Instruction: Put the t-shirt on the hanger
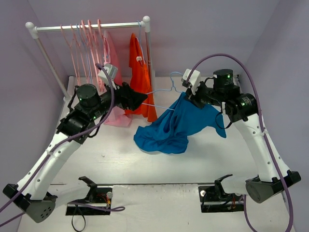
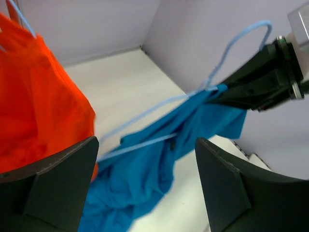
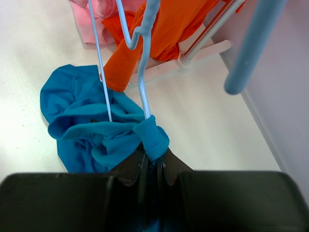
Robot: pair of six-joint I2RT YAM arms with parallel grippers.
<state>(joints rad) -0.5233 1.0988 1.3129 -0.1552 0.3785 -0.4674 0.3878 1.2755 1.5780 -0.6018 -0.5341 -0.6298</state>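
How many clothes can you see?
3: the blue t-shirt held at centre, the orange garment hanging on the rack, and the pink garment beside it. More may be hidden.

Overhead and close wrist views share the t-shirt [image 1: 166,130].

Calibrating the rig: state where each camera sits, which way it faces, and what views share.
Top external: above, behind the bases, looking down on left arm, right arm, table, clothes rack.
Left wrist: on the left arm, facing the right gripper across the t-shirt; own fingers frame it.
Right wrist: looks down past its shut fingers at the hanger.
Shared: all show t-shirt, hanger, orange garment.
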